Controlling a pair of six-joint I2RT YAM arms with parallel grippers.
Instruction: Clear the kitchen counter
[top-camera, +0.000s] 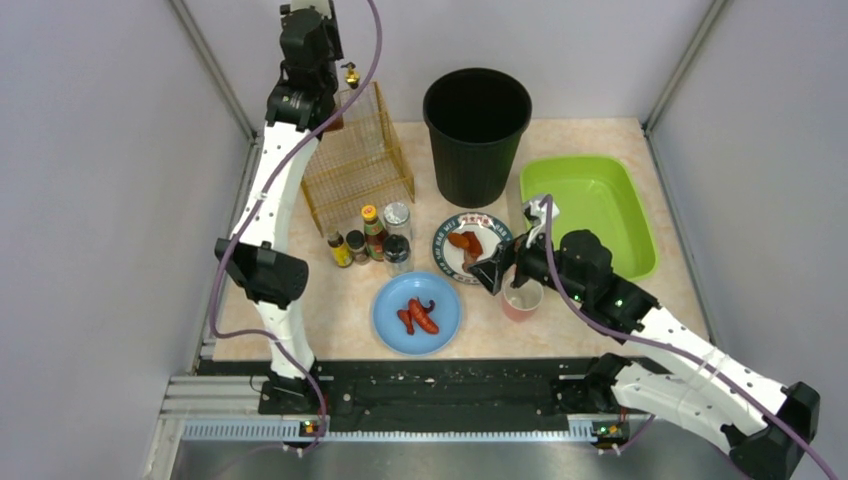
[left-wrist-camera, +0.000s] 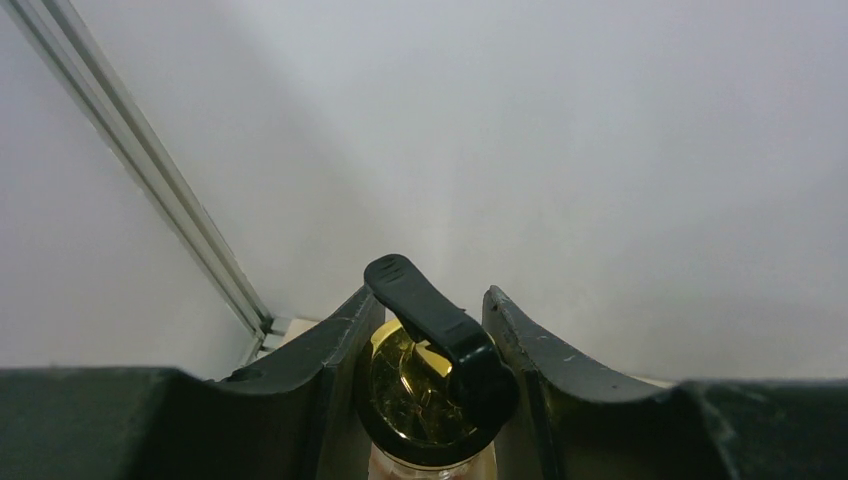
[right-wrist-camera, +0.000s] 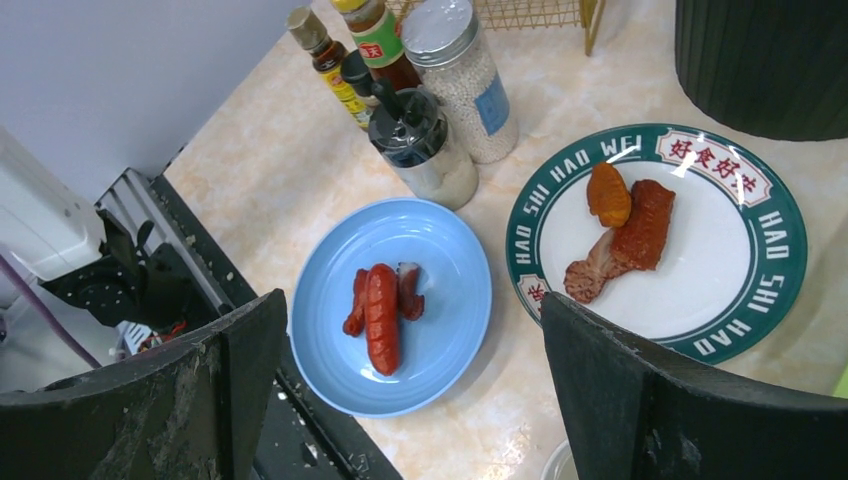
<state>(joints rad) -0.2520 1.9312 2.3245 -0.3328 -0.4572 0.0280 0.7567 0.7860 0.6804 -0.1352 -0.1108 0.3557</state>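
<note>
The kitchen counter (top-camera: 340, 310) is a beige-pink speckled top. My left gripper (top-camera: 312, 29) is raised at the back left, above a gold wire basket (top-camera: 355, 165). It is shut on a small bottle (top-camera: 350, 75) with a gold cap and a black flip lid (left-wrist-camera: 430, 385), seen between the fingers in the left wrist view. My right gripper (top-camera: 500, 272) is open and empty. It hovers (right-wrist-camera: 412, 310) near a blue plate (right-wrist-camera: 440, 250) of sausages (right-wrist-camera: 380, 315) and a green-rimmed white plate (right-wrist-camera: 700, 260) with meat pieces (right-wrist-camera: 630, 230).
A black bin (top-camera: 477, 130) stands at the back, a lime-green tray (top-camera: 590, 210) at the right. Several condiment bottles and jars (top-camera: 373, 235) stand in front of the basket. A pink cup (top-camera: 522, 298) sits under my right wrist. The black rail (top-camera: 440, 385) runs along the near edge.
</note>
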